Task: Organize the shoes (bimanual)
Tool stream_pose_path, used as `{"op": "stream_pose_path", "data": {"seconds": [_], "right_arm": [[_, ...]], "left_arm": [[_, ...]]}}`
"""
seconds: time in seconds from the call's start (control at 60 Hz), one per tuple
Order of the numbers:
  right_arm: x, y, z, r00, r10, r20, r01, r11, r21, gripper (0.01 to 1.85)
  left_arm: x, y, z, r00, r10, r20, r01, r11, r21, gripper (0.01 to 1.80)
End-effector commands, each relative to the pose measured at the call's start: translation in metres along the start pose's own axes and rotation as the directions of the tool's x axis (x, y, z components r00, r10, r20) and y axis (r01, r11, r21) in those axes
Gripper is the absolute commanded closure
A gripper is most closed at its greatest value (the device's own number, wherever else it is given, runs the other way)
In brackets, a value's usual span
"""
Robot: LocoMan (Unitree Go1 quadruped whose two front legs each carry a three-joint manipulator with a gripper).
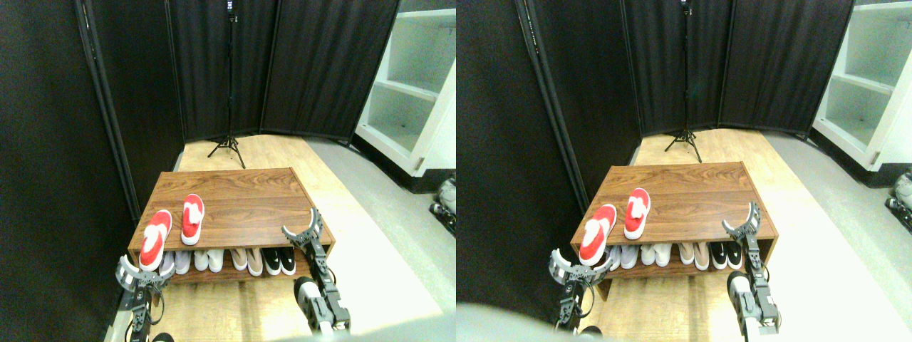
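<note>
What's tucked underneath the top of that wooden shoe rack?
Under the wooden rack top sits a row of white shoes, beige shoes and black shoes. Only their toe ends show; the rest is hidden.

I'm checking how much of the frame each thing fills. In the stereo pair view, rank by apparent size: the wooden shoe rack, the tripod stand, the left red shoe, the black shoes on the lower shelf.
1. wooden shoe rack
2. left red shoe, enlarged by nearness
3. tripod stand, tall but thin
4. black shoes, partly hidden under the top
</note>
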Motion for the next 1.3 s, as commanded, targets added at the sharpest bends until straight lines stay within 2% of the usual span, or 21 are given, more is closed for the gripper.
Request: {"op": "stream_pose_path", "data": {"seconds": [0.017, 0.05, 0.083, 0.133, 0.333, 0.517, 0.817, 1.017, 1.133, 1.3], "right_arm": [[0.003, 0.006, 0.003, 1.000, 0.025, 0.018, -0.026, 1.000, 0.005, 1.05], [0.003, 0.006, 0.003, 1.000, 0.024, 0.012, -0.024, 1.000, 0.011, 1.03], [0.003, 0.006, 0.003, 1.000, 0.024, 0.011, -0.025, 1.000, 0.013, 1.03], [0.003, 0.006, 0.002, 1.000, 0.025, 0.007, -0.025, 1.000, 0.010, 1.04], [0.003, 0.006, 0.002, 0.999, 0.035, 0.005, -0.035, 0.999, -0.008, 1.02], [0.001, 0.007, 0.002, 0.999, 0.036, 0.002, -0.036, 0.999, -0.013, 1.02], [-0.003, 0.008, 0.003, 0.999, 0.030, -0.013, -0.030, 0.999, -0.013, 1.01], [-0.004, 0.008, 0.005, 1.000, 0.029, -0.011, -0.029, 1.000, -0.010, 1.01], [-0.006, 0.007, 0.006, 1.000, 0.021, -0.011, -0.021, 1.000, -0.023, 1.00], [-0.007, 0.006, 0.006, 1.000, 0.018, -0.018, -0.019, 0.999, -0.026, 1.00]], "left_arm": [[0.006, 0.003, -0.001, 1.000, -0.006, -0.015, 0.006, 0.999, -0.035, 0.64], [0.009, 0.007, -0.001, 0.999, 0.015, -0.043, -0.017, 0.999, -0.049, 0.47], [0.009, 0.008, -0.001, 0.999, 0.017, -0.050, -0.020, 0.999, -0.048, 0.43], [0.012, 0.012, -0.003, 0.997, 0.018, -0.079, -0.020, 0.999, -0.026, 0.23], [0.016, 0.016, -0.012, 0.992, 0.026, -0.121, -0.030, 0.999, -0.036, 0.01], [0.017, 0.018, -0.016, 0.988, 0.057, -0.145, -0.062, 0.998, -0.030, 0.01], [0.022, 0.024, -0.022, 0.989, 0.046, -0.143, -0.056, 0.996, -0.066, 0.01], [0.033, 0.032, -0.023, 0.991, 0.037, -0.132, -0.049, 0.995, -0.086, 0.03], [0.041, 0.036, -0.023, 0.991, 0.035, -0.132, -0.057, 0.984, -0.170, 0.01], [0.051, 0.044, -0.021, 0.990, 0.028, -0.138, -0.053, 0.981, -0.184, 0.01]]}}
